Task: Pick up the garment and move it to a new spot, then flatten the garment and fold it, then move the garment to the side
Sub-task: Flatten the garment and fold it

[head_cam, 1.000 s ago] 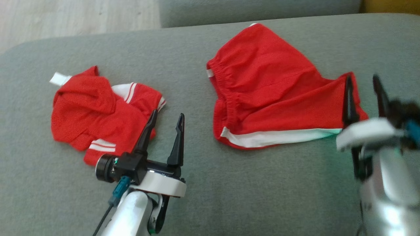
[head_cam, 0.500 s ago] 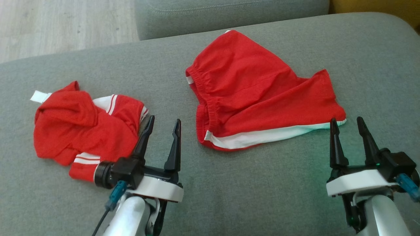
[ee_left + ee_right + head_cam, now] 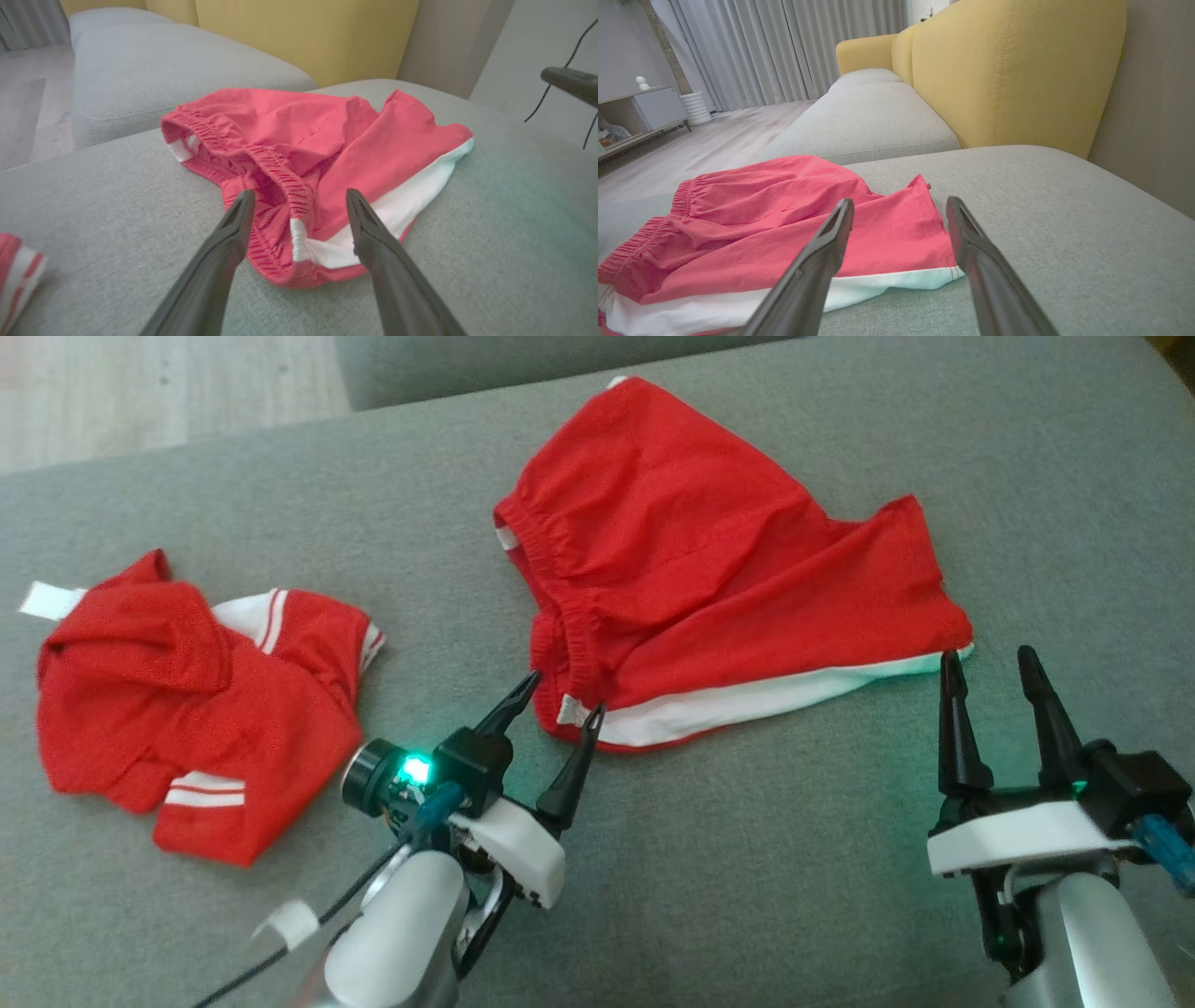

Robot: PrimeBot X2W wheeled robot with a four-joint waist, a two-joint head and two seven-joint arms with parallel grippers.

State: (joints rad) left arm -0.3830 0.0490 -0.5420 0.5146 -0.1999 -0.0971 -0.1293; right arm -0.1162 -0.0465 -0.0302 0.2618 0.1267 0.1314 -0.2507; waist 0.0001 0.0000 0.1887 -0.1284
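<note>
The big grey sofa cushion [image 3: 747, 896] takes up most of the space in front of the robot, with a yellow backrest [image 3: 1008, 74] rising behind it. The red shorts [image 3: 691, 551] lie spread on the middle of the cushion. Their elastic waistband [image 3: 551, 616] faces the robot's left, and a white stripe [image 3: 766, 695] runs along the near edge. Well apart, to the left, a second red garment with white trim [image 3: 187, 691] sits in a crumpled heap. The left gripper [image 3: 568, 693] hangs at the near waistband corner, its jaws spread wide on either side of the elastic and gripping nothing. The right gripper [image 3: 988, 656] sits just beside the shorts' far hem corner, at the stripe's end. Its fingers too are spread wide and empty.
</note>
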